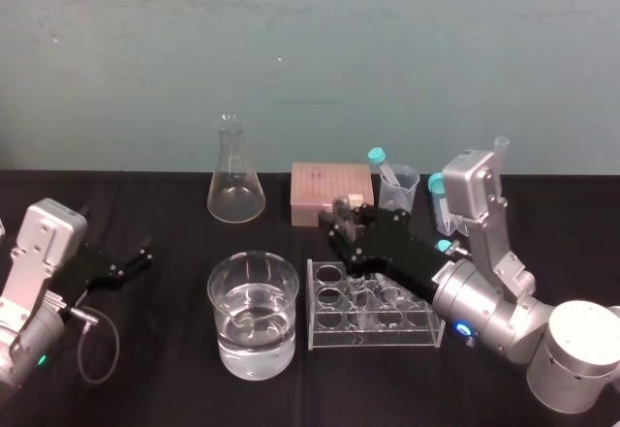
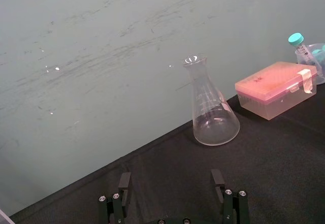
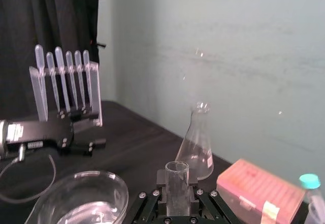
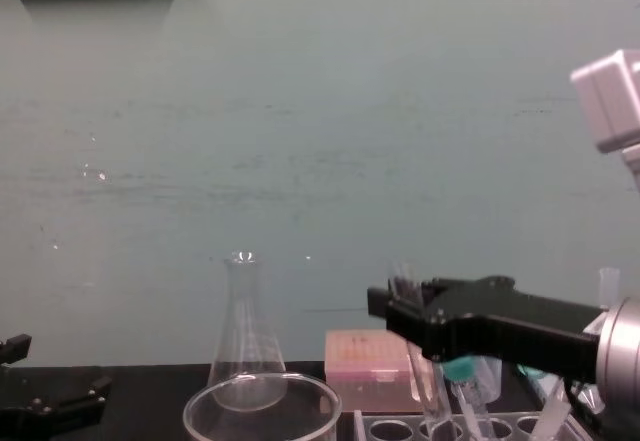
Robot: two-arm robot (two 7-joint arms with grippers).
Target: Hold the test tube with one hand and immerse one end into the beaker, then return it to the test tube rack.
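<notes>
Teal wall (image 1: 291, 40) closes off the back of the scene, and a black-covered table (image 1: 155, 388) runs below it. The right arm (image 1: 489, 301) comes in from the right side of the table, its thick silver wrist angled forward and toward the middle, with a blue ring glowing on it. The right gripper (image 1: 339, 216) sits over the back rows of the rack (image 1: 376, 335). Its fingers are closed narrowly around the test tube (image 3: 177, 176), pressing on it just below the plain open rim. In the chest view the test tube (image 4: 425, 371) leans a little, its rim above the gripper and its lower end down at the rack's (image 4: 440, 426) top edge. I cannot tell whether that end sits in a hole.

The left arm (image 1: 39, 253) rests low at the left side of the table. The left gripper (image 1: 143, 253) has its fingers spread wide, holds nothing and is well apart from the glassware.

The beaker (image 1: 228, 301), partly filled with clear liquid, stands just left of the rack. A cone-shaped flask (image 1: 235, 185) stands behind the beaker near the wall, and a pink box (image 1: 331, 193) lies to the right of the flask, behind the rack. A small measuring cup (image 1: 398, 187) beside the box holds a tube with a teal cap (image 1: 376, 156).
</notes>
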